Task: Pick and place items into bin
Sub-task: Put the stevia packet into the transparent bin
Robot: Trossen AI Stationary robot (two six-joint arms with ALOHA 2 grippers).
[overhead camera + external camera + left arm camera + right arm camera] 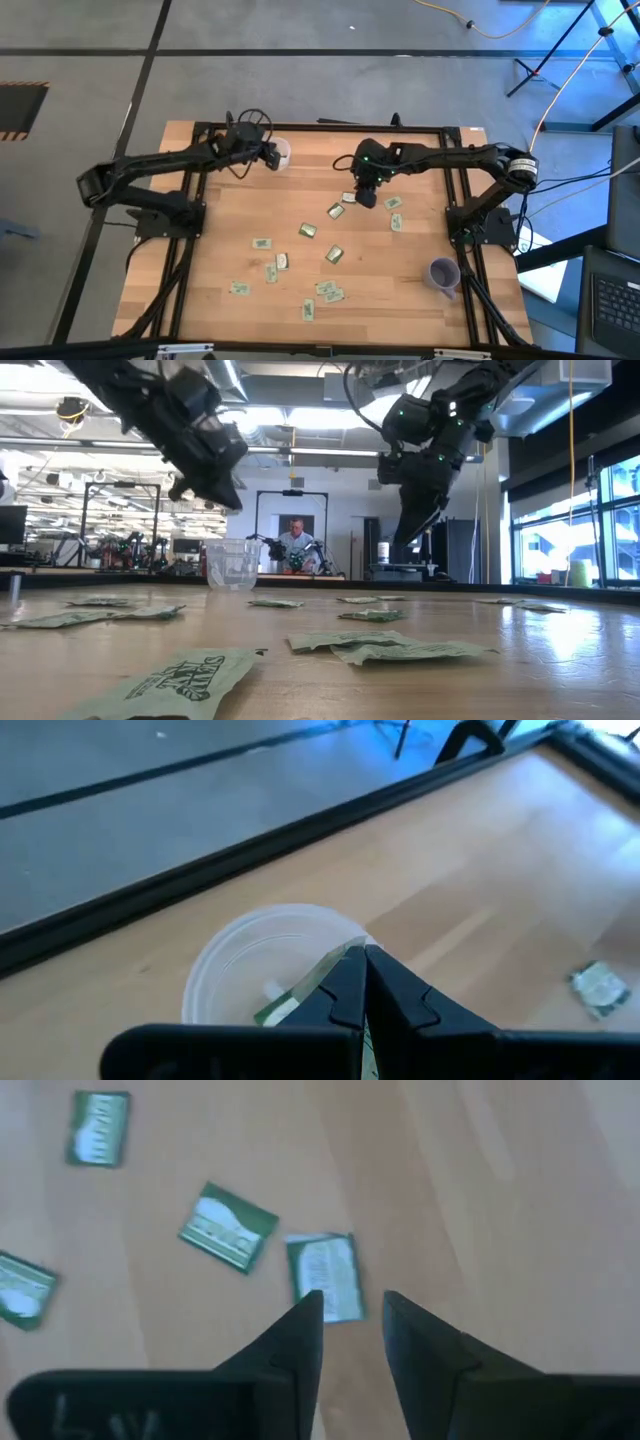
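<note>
The bin is a small clear cup [283, 152] [262, 965] standing on its base near the table's far edge. My left gripper [270, 156] [364, 956] hangs over the bin's rim, shut on a pale green packet [296, 996]. Several green and white packets [309, 230] lie flat across the middle and near part of the table. My right gripper [366, 196] [352, 1312] stands open just above the table. A green packet [326, 1273] [349, 197] lies flat right ahead of its fingertips, untouched. My left gripper pinches the packet between its two fingers, which slant down toward the right. One end of the packet [328, 970] sticks out beside the fingertips, over the bin's open mouth. The packet is lifted clear of the table; the fingers hide its other end.
A purple cup [443, 272] stands near the right edge. More packets [393, 203] lie at the near side [327, 291] and beside my right gripper. A dark frame rail [300, 830] runs along the far edge behind the bin. A person sits in the room beyond [296, 542].
</note>
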